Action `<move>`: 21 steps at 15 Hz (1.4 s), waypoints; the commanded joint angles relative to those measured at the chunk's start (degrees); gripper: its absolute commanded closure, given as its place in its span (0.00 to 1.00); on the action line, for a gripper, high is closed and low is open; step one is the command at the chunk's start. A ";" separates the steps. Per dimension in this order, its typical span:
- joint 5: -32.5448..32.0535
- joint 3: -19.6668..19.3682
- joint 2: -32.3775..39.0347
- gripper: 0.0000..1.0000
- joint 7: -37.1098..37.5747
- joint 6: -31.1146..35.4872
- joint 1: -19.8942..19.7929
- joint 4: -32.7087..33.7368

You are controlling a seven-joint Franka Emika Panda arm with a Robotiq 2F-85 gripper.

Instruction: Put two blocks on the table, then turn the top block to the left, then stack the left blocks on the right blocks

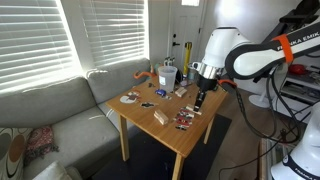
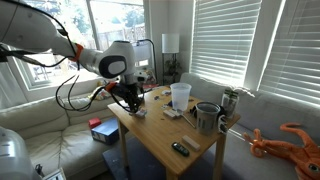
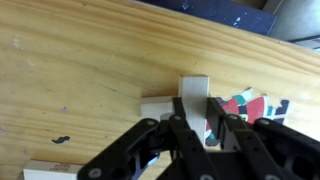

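Note:
In the wrist view my gripper (image 3: 197, 125) is shut on a pale wooden block (image 3: 194, 88). That block rests crosswise on a second pale block (image 3: 157, 105) lying on the table (image 3: 80, 70). A third block (image 3: 48, 172) lies at the lower left edge. In both exterior views the gripper (image 1: 200, 100) (image 2: 130, 103) is down at the table (image 1: 150, 128) near its edge. Another block (image 1: 161, 118) lies alone nearer the table's front.
A red-and-black printed piece (image 3: 250, 105) lies right beside the gripped block. A white cup (image 2: 180, 95), a metal mug (image 2: 207, 117), and small dark clutter (image 2: 180, 149) stand on the table. A grey sofa (image 1: 60, 130) adjoins it. An orange toy (image 2: 290, 140) lies nearby.

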 commanded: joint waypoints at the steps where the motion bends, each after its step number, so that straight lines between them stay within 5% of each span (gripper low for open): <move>1: 0.35 -0.81 0.69 0.93 -2.37 -2.12 0.44 1.44; 20: 1.63 -0.84 7.14 0.93 -4.82 -9.07 0.22 8.69; 21: 1.63 -0.78 7.25 0.47 -4.62 -9.56 0.21 8.97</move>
